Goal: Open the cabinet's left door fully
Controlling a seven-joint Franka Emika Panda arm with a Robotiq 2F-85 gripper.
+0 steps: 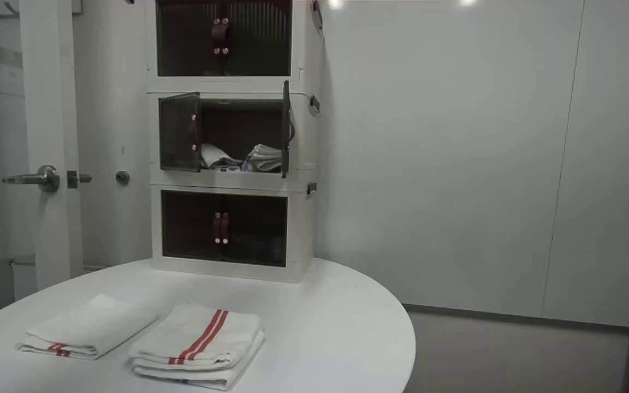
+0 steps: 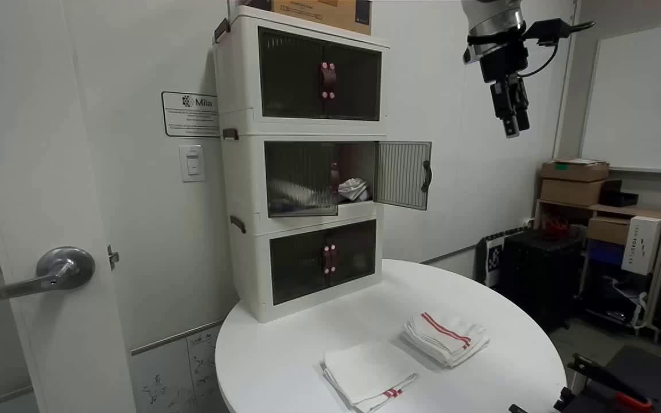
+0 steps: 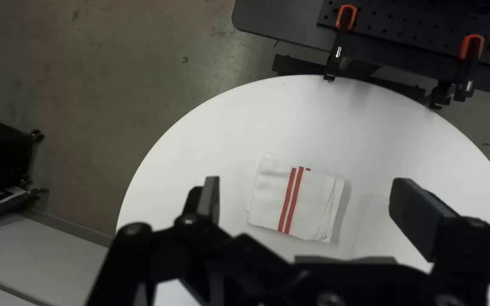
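Your black hand [image 3: 309,200] gapes wide. On the edge of your round white worktop [image 1: 358,327], the white three-tier cabinet [image 1: 227,84], dark tinted left door [image 1: 178,134] ajar, holds two pale cloth bundles [image 1: 265,158] mid-tier.

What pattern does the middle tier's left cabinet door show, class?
The left door is vertically ribbed, clearest in an exterior view.

In an exterior view, the upper edge crops the cabinet [image 1: 227,85]; its left door [image 1: 178,134] partly hides the cloth [image 1: 216,157] inside. We cannot read the small lines on the sign [image 2: 191,117] beside the cabinet. We see only part of the box [image 2: 322,14] atop it.
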